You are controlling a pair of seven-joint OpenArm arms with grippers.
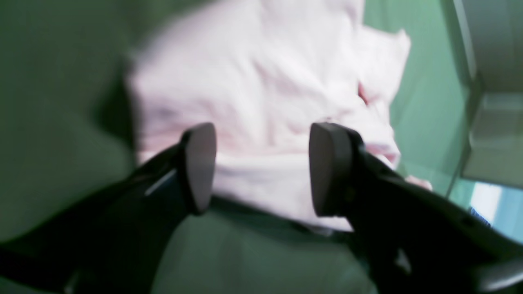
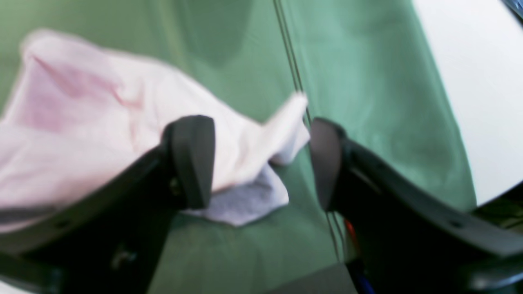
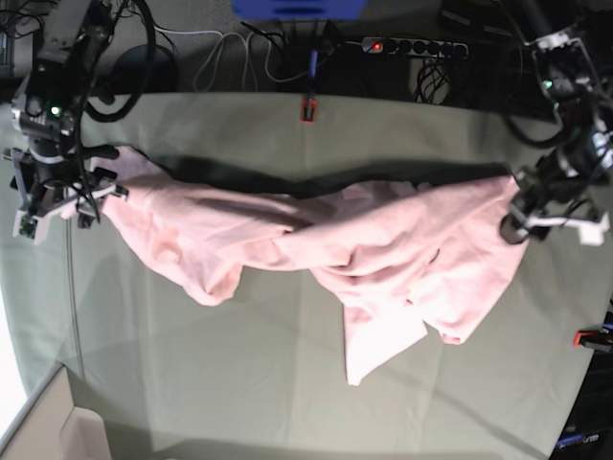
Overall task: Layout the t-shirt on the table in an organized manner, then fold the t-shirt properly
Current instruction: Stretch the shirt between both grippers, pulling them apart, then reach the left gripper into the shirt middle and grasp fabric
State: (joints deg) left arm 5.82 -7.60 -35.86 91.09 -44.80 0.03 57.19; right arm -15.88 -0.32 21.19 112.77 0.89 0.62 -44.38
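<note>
The pale pink t-shirt (image 3: 364,254) lies crumpled and stretched in a long band across the grey-green table (image 3: 239,383), one flap hanging toward the front. At its right end in the base view sits my left gripper (image 3: 522,225). The left wrist view shows that gripper (image 1: 263,167) open, with the t-shirt (image 1: 261,81) lying loose behind and between the pads. My right gripper (image 3: 67,201) is at the band's left end. In its own view it (image 2: 259,161) is open, and a limp corner of the t-shirt (image 2: 81,122) rests on the table (image 2: 367,102) between the fingers.
Red clamps sit at the far edge (image 3: 307,108) and the right edge (image 3: 589,337). A power strip (image 3: 412,46) and cables lie beyond the far edge. A cardboard box (image 3: 48,431) is at the front left corner. The table's edge (image 2: 441,122) runs close to my right gripper.
</note>
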